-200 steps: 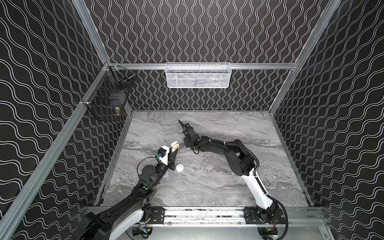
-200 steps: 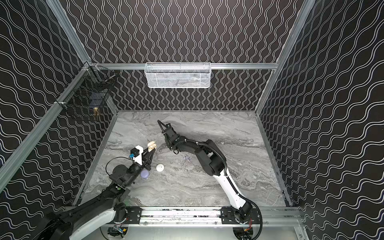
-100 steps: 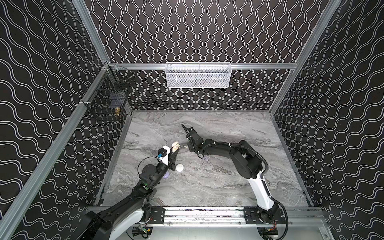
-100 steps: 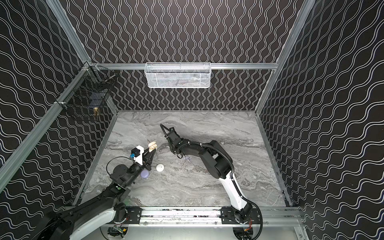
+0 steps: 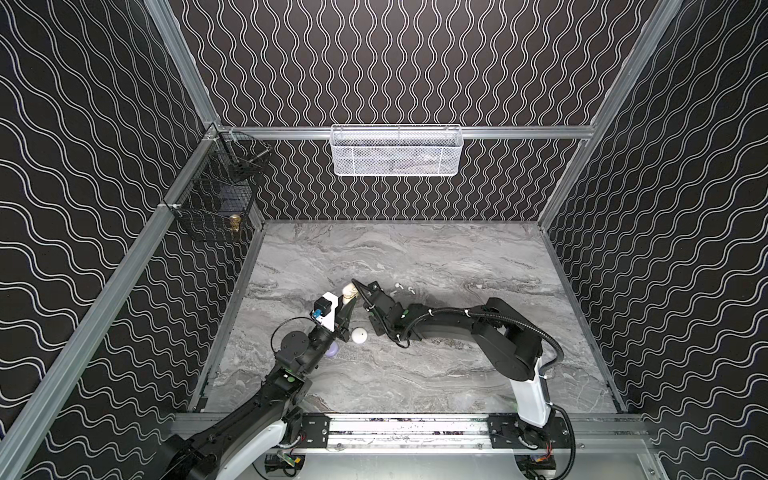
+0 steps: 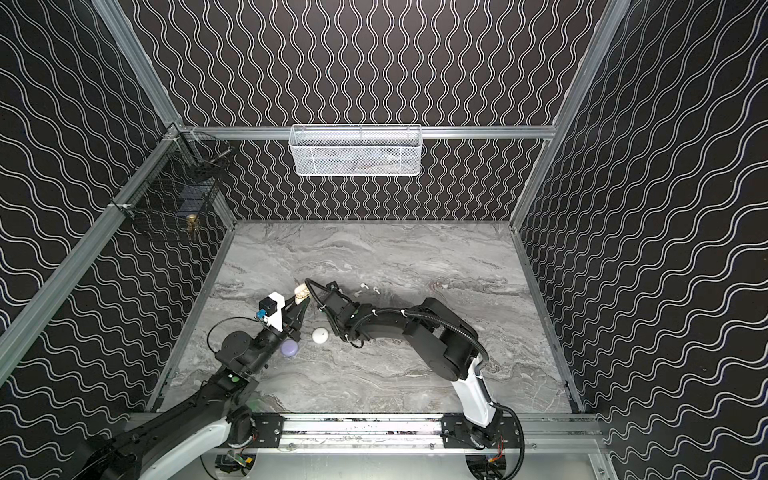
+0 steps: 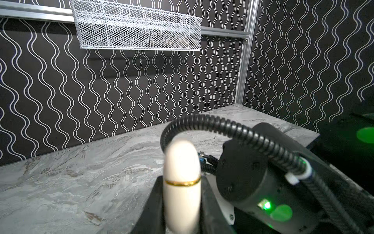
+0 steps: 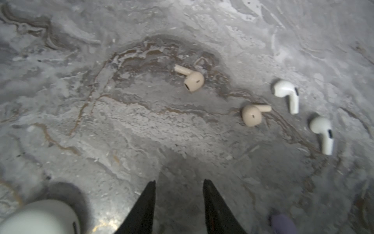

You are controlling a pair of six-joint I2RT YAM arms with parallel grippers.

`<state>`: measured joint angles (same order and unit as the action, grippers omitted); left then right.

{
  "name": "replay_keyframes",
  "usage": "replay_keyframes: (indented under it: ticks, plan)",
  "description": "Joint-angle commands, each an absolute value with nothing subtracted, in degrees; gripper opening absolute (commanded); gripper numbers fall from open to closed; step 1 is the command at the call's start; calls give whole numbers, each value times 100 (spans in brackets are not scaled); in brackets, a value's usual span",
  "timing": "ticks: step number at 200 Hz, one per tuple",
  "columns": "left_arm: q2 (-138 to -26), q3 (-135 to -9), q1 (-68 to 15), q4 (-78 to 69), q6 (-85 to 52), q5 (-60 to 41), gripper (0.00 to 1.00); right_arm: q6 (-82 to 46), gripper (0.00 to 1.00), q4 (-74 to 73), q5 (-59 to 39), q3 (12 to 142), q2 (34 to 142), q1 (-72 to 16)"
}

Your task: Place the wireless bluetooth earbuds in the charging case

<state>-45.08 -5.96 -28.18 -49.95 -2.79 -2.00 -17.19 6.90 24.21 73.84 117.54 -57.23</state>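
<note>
The left gripper [image 7: 180,183] is clamped on a closed cream charging case [image 7: 181,160], held upright left of the table's [image 5: 457,257] middle. The left wrist view shows its gold ring [image 7: 182,183]. Near it on the marble lie a lilac case [image 6: 289,348] and a round white case [image 6: 320,335]. The right gripper [image 8: 179,183] hangs with its tips apart, holding nothing. Near the table's middle lie 2 cream earbuds [image 8: 192,80] and 2 glossy white earbuds [image 8: 285,91], all stemmed. Only the right wrist view shows them plainly; in both top views the white ones are specks [image 5: 399,286].

Left gripper [image 5: 347,306] is aimed at 1 o'clock, clamped on cream case [image 5: 349,292]; right gripper [image 8: 179,181] is held parted, empty, arm stretched toward 10 o'clock.
</note>
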Motion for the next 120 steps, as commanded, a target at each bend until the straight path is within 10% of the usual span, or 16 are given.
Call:
replay_keyframes:
  ticks: [1, 120]
  plan:
    - [-4491, -611, -2814, -5014, -176, -153, 0, -2065, 48, 692, 2920, 7321, 11601, -5713]
    - [-4767, -711, -2816, -5148, -186, -299, 0, -2100, 50, 675, 2242, 7964, 12332, -5129]
